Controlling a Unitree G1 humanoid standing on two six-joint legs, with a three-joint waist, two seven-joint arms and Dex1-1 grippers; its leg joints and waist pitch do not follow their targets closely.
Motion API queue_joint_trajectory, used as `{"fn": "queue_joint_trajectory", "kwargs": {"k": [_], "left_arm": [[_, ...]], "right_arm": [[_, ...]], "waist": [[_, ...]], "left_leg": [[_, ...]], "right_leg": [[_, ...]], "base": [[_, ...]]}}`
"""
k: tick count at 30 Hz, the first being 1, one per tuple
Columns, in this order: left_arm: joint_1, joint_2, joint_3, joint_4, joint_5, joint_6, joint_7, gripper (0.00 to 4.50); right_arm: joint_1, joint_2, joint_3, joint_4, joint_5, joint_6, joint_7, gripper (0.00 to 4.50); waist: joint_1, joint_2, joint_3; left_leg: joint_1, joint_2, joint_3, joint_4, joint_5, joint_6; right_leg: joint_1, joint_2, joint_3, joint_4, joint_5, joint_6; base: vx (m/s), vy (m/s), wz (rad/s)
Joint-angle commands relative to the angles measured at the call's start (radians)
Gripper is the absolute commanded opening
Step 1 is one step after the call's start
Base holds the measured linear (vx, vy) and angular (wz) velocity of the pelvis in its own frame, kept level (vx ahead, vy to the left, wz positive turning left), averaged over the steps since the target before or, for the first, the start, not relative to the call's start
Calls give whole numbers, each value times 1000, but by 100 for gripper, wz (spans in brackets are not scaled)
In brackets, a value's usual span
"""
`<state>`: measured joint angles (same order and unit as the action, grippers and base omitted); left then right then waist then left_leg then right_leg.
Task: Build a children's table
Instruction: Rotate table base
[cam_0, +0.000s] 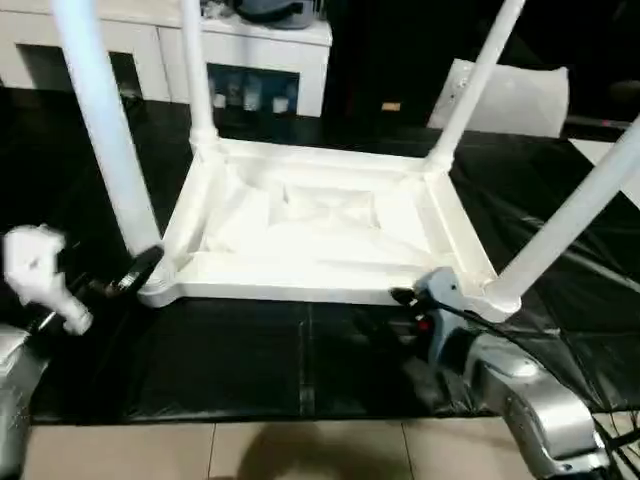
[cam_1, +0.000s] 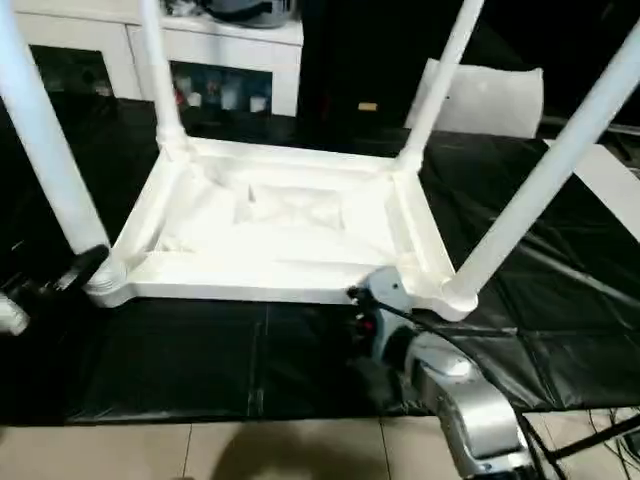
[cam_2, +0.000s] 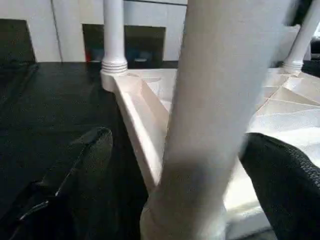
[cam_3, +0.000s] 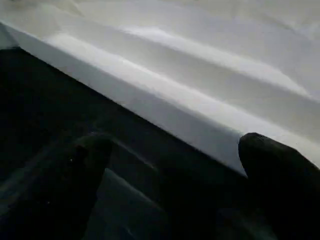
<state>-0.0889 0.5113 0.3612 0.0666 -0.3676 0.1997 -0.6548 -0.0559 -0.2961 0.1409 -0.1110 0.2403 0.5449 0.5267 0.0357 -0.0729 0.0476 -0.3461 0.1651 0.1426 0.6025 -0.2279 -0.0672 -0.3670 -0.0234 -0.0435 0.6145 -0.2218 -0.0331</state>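
Note:
The white children's table lies upside down on the black-covered surface, its ribbed underside facing up. Four legs stand in its corner sockets: near-left, far-left, far-right and near-right. My left gripper is at the base of the near-left leg. It is open, with one finger on each side of the leg and gaps showing. My right gripper sits low at the table's front edge, beside the near-right corner, open with nothing between its fingers.
White cabinets with glass doors line the back. A white panel leans at the back right. The black covering ends in front at a pale tiled floor. A cable runs along my right forearm.

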Motion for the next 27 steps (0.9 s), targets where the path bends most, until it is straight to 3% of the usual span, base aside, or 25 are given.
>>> {"fn": "queue_joint_trajectory", "kwargs": {"k": [1, 7, 11, 12, 18, 20, 21, 22, 24, 26, 27], "left_arm": [[-32, 10, -20, 26, 2, -9, -23, 445], [-113, 23, -114, 42, -76, 80, -200, 445], [-175, 35, -178, 54, -114, 146, -309, 445], [-175, 43, -192, 32, -137, 178, -337, 445], [-129, 84, -261, -117, -234, 324, -429, 445], [-86, 99, -304, -225, -290, 398, -454, 445], [-72, 98, -324, -260, -296, 411, -455, 445], [-61, 97, -347, -294, -304, 426, -457, 445], [-48, 81, -384, -344, -315, 439, -451, 445], [-48, 55, -410, -373, -325, 449, -436, 445], [-56, 21, -432, -392, -332, 457, -414, 445]], "right_arm": [[12, -14, -16, -5, -24, 17, -27, 450], [-20, 5, -58, 66, -60, 41, -131, 450], [-76, 16, -69, 142, -88, 29, -181, 450], [-93, 22, -70, 177, -98, 15, -196, 450], [-163, 55, -71, 308, -123, -83, -237, 450], [-202, 72, -65, 354, -131, -132, -246, 450], [-217, 78, -60, 368, -132, -142, -242, 450], [-234, 86, -52, 382, -136, -154, -236, 450], [-263, 98, -40, 408, -142, -172, -224, 450], [-288, 107, -28, 435, -149, -190, -215, 450], [-316, 118, -14, 467, -158, -212, -204, 450]], "waist": [[3, 35, -44], [2, 26, -43], [4, 30, -41], [6, 35, -41], [1, 39, -45], [-3, 38, -43], [-6, 31, -42], [-4, 35, -42], [-9, 21, -38], [-11, 25, -37], [-12, 21, -37]], "left_leg": [[9, 66, -16, -81, -106, -5], [10, 65, -12, -81, -97, -23], [17, 64, -10, -83, -126, -32], [13, 65, -10, -84, -138, -38], [9, 64, -5, -80, -80, -34], [2, 63, -6, -80, -73, -29], [5, 63, -2, -78, -76, -23], [3, 63, -4, -79, -74, -22], [3, 63, 1, -79, -93, -17], [3, 62, 1, -77, -99, -20], [3, 63, 2, -77, -100, -21]], "right_leg": [[38, -114, 63, -63, -30, -174], [37, -116, 64, -59, -44, -199], [33, -115, 63, -63, -86, -199], [36, -116, 64, -63, -98, -198], [41, -113, 63, -50, -2, -231], [46, -113, 64, -50, -10, -234], [43, -110, 64, -52, -24, -232], [45, -111, 64, -50, -30, -232], [41, -109, 65, -59, -102, -214], [39, -110, 67, -63, -147, -204], [40, -111, 67, -63, -153, -202]], "base": [[0, 0, 0], [0, 0, 0], [0, 0, 0], [0, 0, 0], [0, 0, 0], [0, 0, 0], [0, 0, 0], [0, 0, 0], [0, 0, 0], [0, 0, 0], [0, 0, 0]]}}
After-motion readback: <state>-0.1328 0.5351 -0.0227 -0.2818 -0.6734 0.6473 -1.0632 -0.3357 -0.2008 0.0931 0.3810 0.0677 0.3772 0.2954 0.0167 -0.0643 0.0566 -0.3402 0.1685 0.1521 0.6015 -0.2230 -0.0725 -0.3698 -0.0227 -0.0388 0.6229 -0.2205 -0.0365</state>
